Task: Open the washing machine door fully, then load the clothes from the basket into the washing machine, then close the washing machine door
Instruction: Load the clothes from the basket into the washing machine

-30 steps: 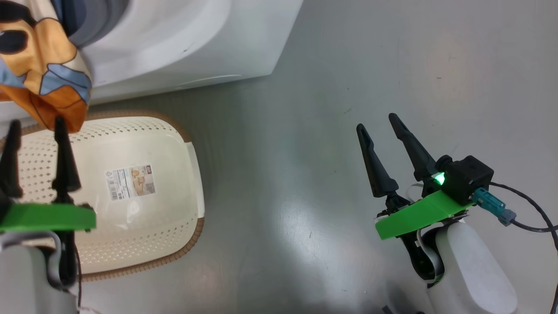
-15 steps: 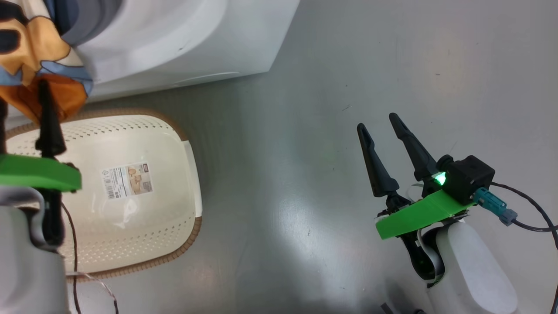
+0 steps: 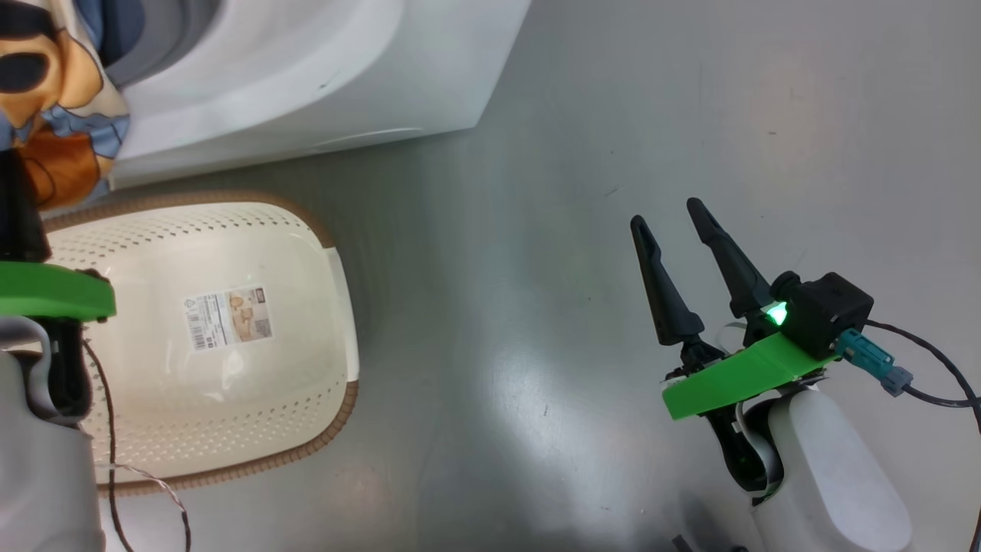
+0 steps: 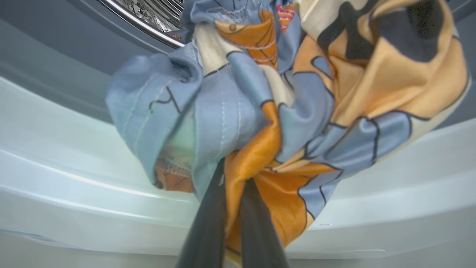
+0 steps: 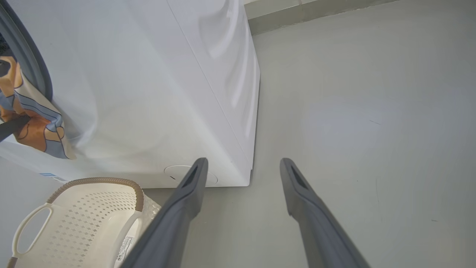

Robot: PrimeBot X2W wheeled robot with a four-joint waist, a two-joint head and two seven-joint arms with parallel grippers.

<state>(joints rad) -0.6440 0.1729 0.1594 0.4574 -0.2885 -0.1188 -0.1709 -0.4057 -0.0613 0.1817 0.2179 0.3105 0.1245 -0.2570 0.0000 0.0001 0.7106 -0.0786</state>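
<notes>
- The left gripper [image 4: 232,178] is pinched tight on the crumpled blue-and-orange clothes [image 4: 260,93], which hang from the mouth of the glossy white washing machine [image 3: 306,69], far left.
- The perforated cream basket [image 3: 153,230] with its woven brown rim sits just below.
- The right gripper [image 3: 665,213] is spread wide and holds nothing, over the smooth grey floor [image 3: 690,92].

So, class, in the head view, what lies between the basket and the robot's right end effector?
The stretch is bare: in the head view, plain grey floor runs from the basket to the open right end effector.
</notes>
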